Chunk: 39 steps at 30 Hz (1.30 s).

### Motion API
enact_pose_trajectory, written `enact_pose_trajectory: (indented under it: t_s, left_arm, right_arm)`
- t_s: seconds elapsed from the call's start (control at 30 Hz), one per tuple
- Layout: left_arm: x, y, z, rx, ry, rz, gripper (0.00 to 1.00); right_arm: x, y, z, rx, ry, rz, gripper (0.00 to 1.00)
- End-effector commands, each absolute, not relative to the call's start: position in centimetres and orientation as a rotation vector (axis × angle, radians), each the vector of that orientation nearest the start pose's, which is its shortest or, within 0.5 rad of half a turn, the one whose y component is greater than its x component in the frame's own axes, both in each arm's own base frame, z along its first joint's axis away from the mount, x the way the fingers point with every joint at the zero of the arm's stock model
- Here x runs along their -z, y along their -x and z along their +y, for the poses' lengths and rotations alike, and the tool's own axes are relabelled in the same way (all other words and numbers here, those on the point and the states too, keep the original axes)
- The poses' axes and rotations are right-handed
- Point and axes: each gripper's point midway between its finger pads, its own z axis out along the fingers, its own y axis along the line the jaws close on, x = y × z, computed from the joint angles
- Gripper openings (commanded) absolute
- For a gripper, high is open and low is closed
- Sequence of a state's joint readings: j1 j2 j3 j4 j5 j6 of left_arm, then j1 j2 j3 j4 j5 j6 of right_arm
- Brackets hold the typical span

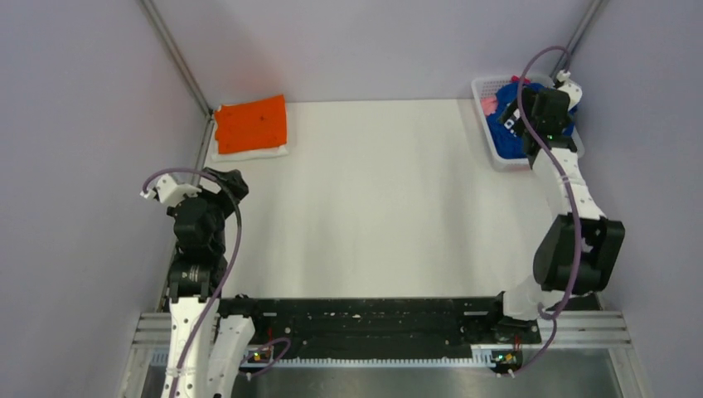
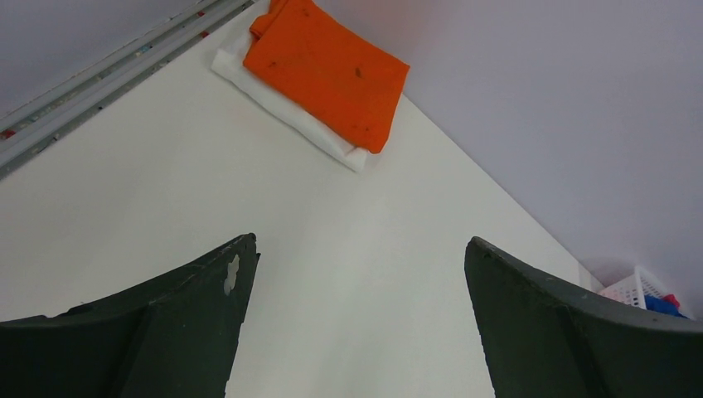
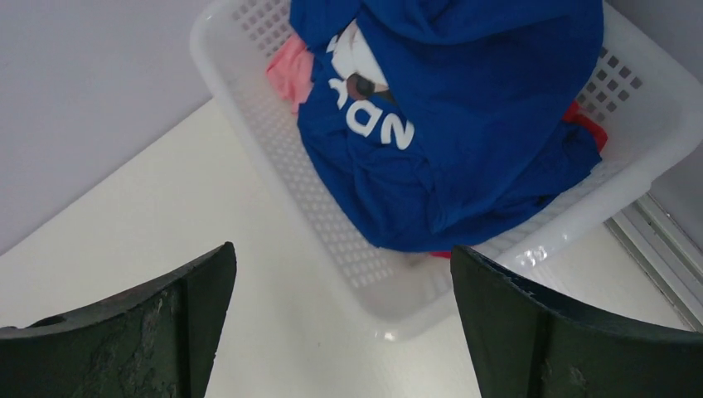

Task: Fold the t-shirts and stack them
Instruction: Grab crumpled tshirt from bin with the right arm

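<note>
Fetching the next tee looks to be the step in hand. The right jaws hang wide open and empty above the white mesh basket (image 3: 249,124) at the desk's (image 1: 373,207) far right corner. In it the royal-blue t-shirt (image 3: 464,124) lies crumpled over a pink one (image 3: 290,75), with no clear long axis. The next move calls for a descent and a pinch on blue cloth alone. The orange t-shirt (image 1: 251,123) lies folded at the far left corner, its long side along the far edge. The left jaws are also wide open and empty.

Blue t-shirt (image 3: 464,157) (white lettering) heaped in white basket (image 3: 249,91), over pink cloth (image 3: 292,73).
</note>
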<state>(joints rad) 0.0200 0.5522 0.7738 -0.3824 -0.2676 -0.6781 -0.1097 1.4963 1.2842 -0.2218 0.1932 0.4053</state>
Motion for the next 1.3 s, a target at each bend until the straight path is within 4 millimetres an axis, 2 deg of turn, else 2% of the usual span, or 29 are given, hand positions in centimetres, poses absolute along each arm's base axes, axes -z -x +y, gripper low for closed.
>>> enact_pose_trajectory:
  t_s: [0.0, 0.1, 0.13, 0.17, 0.23, 0.37, 0.4, 0.57, 0.67, 0.73, 0.8, 0.87, 0.9, 0.97, 1.0, 1.13, 1.27]
  left_arm:
    - [-29.4, -26.7, 3.8, 0.198, 0.813, 1.529, 0.99]
    - [-28.7, -27.1, 4.0, 0.185, 0.821, 1.536, 0.99]
    - [-28.5, -27.3, 3.9, 0.186, 0.818, 1.540, 0.99]
    - [-28.4, -27.5, 3.8, 0.189, 0.814, 1.543, 0.99]
    - [-28.2, -27.9, 3.6, 0.201, 0.805, 1.546, 0.99]
    - [-28.0, -28.5, 3.7, 0.197, 0.808, 1.546, 0.99]
    - [-28.0, -28.7, 3.6, 0.205, 0.802, 1.547, 0.99]
    - [-28.0, -29.6, 2.7, 0.253, 0.758, 1.544, 0.99]
    - [-27.9, -30.0, 2.6, 0.260, 0.761, 1.546, 0.99]
    - [-28.0, -30.3, 2.5, 0.269, 0.760, 1.545, 0.99]
    - [-27.8, -30.7, 2.5, 0.268, 0.758, 1.550, 0.99]
    - [-27.8, -31.1, 2.5, 0.272, 0.761, 1.551, 0.99]
    - [-27.7, -31.2, 2.4, 0.277, 0.761, 1.555, 0.99]
    - [-27.6, -31.6, 2.2, 0.285, 0.752, 1.563, 0.99]
    - [-27.6, -31.7, 2.1, 0.288, 0.746, 1.568, 0.99]
    - [-27.4, -31.8, 1.8, 0.296, 0.736, 1.589, 0.99]
    - [-27.1, -31.4, 1.5, 0.303, 0.728, 1.601, 0.99]
  right_arm:
    - [-25.2, -50.8, -11.3, -0.019, -0.746, 1.800, 0.98]
    - [-23.9, -54.1, -14.0, -0.014, -0.811, 1.779, 0.95]
    - [-22.4, -55.3, -14.9, 0.008, -0.834, 1.792, 0.94]
    - [-22.3, -56.1, -15.9, 0.029, -0.860, 1.773, 0.94]
    - [-20.7, -57.9, -17.6, 0.053, -0.923, 1.758, 0.94]
    - [-18.1, -61.1, -19.4, 0.012, -0.978, 1.731, 0.89]
    - [-18.2, -61.9, -19.9, 0.010, -0.986, 1.702, 0.88]
    - [-17.3, -64.1, -22.8, 0.001, -1.074, 1.576, 0.88]
    - [-16.5, -65.1, -23.9, -0.024, -1.110, 1.520, 0.87]
    - [-16.7, -66.2, -24.1, -0.074, -1.084, 1.475, 0.82]
    - [-16.7, -67.1, -24.0, -0.129, -1.046, 1.454, 0.73]
    - [-16.9, -67.7, -23.9, -0.180, -1.034, 1.435, 0.56]
    - [-17.1, -68.0, -23.8, -0.200, -1.024, 1.429, 0.43]
    - [-18.3, -68.2, -23.5, -0.227, -0.990, 1.416, 0.11]
    - [-19.0, -68.1, -23.5, -0.225, -0.975, 1.411, 0.01]
    - [-23.8, -67.4, -22.9, -0.213, -0.892, 1.394, 0.00]
    - [-30.8, -65.7, -21.2, -0.253, -0.786, 1.350, 0.00]
